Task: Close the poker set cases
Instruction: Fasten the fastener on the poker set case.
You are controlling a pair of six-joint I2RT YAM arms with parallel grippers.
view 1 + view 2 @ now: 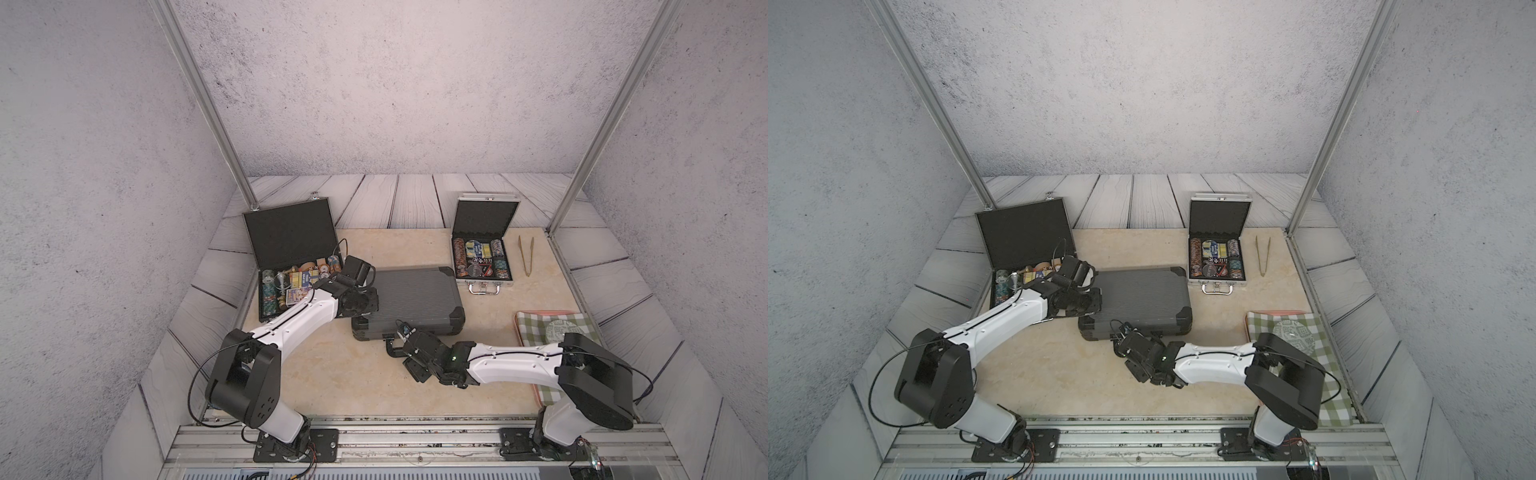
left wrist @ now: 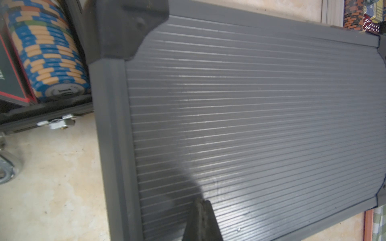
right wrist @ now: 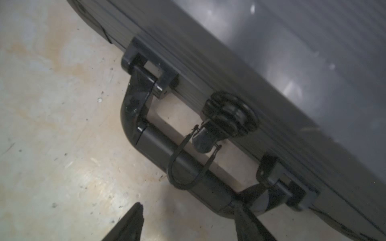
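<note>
I count 1 of 3 shut | grey ribbed case (image 1: 409,303) mid-table, lid down | black case (image 1: 291,257) left, silver case (image 1: 482,245) far right: both open | left gripper (image 2: 201,210) pinched together on grey lid | right gripper (image 3: 189,210) jaws apart by its handle (image 3: 188,167), holding nothing

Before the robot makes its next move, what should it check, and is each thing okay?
1. Grey case lid down flat: ok.
2. Left gripper shut over the grey lid: ok.
3. Right gripper open beside the handle, holding nothing: ok.
4. Latch on the grey case fastened: cannot tell.
5. Black case closed: not ok, its lid stands up.
6. Silver case closed: not ok, its lid stands up.
</note>
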